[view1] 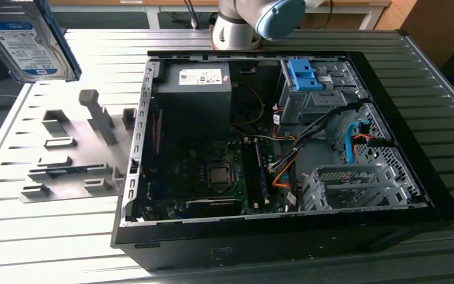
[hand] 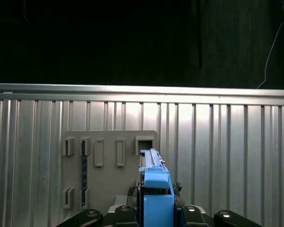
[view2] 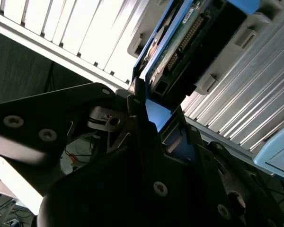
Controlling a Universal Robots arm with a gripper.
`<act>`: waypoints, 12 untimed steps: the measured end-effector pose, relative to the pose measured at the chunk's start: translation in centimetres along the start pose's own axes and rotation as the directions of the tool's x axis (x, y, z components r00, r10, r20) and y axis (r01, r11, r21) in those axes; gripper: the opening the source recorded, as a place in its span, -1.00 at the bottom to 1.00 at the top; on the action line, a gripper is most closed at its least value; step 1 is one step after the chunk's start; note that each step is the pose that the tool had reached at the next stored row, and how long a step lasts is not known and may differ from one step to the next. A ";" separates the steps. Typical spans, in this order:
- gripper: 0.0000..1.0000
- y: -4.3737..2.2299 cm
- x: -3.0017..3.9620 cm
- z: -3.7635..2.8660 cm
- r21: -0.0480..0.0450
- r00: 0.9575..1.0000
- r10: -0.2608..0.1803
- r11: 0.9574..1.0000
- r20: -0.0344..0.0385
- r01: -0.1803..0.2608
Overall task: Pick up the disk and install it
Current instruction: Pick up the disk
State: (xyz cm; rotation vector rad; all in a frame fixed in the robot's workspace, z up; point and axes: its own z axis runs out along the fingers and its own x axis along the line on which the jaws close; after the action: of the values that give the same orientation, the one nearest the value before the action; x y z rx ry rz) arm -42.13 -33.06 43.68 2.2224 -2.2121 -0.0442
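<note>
The disk [view1: 23,42], a silver drive with a white-and-blue label and a blue frame, hangs in the air at the exterior view's far upper left, above the table's edge. In the second wrist view my gripper [view2: 157,119] is shut on the disk [view2: 180,42] at its blue end, and the drive's circuit board and connector face the camera. The first wrist view looks along the disk [hand: 155,182] edge-on, with my gripper [hand: 156,210] clamped around its blue frame over the grey holder plate [hand: 111,184].
An open black computer case [view1: 416,177] lies on the slatted metal table [view1: 45,236], with a drive bay under a blue bracket [view1: 304,74] and a metal cage [view1: 345,184]. The grey holder plate [view1: 77,154] lies beside the case. The arm's base [view1: 247,23] stands behind the case.
</note>
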 end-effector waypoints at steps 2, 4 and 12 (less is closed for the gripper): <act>-0.27 0.01 -0.01 -0.30 0.000 1.000 0.000 1.000 0.000 0.000; -0.27 0.02 -0.01 -0.61 0.000 1.000 0.000 1.000 0.000 0.000; -0.27 0.02 -0.01 -0.80 0.000 1.000 0.000 1.000 0.000 0.000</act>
State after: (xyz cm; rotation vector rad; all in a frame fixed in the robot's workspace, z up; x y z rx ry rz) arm -42.14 -33.05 44.48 2.2224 -2.2121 -0.0442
